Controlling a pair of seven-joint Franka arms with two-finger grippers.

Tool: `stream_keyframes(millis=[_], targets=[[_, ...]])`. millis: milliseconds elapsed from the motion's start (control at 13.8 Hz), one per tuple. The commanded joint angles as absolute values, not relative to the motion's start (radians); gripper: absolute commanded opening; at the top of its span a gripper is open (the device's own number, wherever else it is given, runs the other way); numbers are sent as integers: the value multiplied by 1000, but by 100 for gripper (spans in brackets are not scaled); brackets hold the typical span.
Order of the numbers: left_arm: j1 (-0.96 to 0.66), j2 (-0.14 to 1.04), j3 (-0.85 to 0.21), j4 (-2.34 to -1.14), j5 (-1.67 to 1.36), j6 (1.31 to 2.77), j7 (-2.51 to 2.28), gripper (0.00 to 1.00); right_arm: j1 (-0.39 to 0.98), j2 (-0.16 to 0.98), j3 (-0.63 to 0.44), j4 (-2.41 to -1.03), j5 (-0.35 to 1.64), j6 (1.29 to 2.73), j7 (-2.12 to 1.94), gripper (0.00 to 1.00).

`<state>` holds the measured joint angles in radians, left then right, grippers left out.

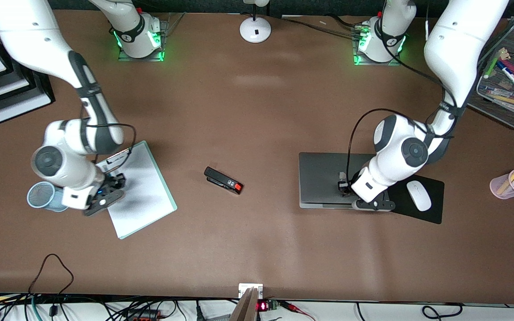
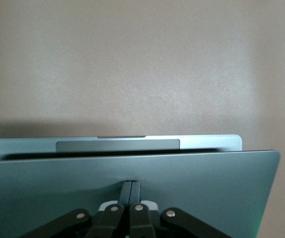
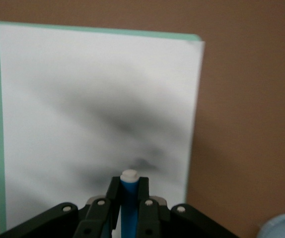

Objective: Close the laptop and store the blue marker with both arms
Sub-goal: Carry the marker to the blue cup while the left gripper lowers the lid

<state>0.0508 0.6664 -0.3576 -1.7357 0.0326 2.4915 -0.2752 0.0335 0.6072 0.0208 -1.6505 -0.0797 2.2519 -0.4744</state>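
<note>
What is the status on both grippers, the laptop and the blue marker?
Left gripper shut, pressing on laptop lid, lid nearly down. Right gripper shut on blue marker, over the clipboard beside the mesh cup. Nothing blocking.

Even overhead light; soft glare patches on table (image 1: 257, 80); blurred grey shadows on clipboard paper; wrist views slightly soft.

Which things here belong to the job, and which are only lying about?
Job: laptop, pressed by the left end effector; blue marker, held in the right end effector.

Lying about: stapler, clipboard, mouse, mouse pad, lamp base.
</note>
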Motion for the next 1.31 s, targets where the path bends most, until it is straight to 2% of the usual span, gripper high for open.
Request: stream_keyframes(millis=[0,145,508,725,870,1016,1233], targets=[[38,744,-348,-1677,55,2523,-273,0,-11,588,35,-1556,-57,2135,-533,0],[17,764,-307,-1677,102,2586,-275,0,-35,546,34,-1548,21,2132,-653,0],[12,776,-304,-1677,107,2589,-279,0,-162,500,35,-1504,216,2085,-1073,0],[14,770,-304,-1677,107,2586,-282,0,-250,537,32,-1405,430,1973,-1312,0],[18,759,-305,-1675,109,2574,-279,0,-297,558,34,-1387,518,1954,-1397,0],[18,723,-305,-1669,109,2502,-278,0,-328,563,34,-1387,612,1954,-1472,0],[20,640,-308,-1606,109,2268,-276,0,-391,603,34,-1375,764,1954,-1613,0]])
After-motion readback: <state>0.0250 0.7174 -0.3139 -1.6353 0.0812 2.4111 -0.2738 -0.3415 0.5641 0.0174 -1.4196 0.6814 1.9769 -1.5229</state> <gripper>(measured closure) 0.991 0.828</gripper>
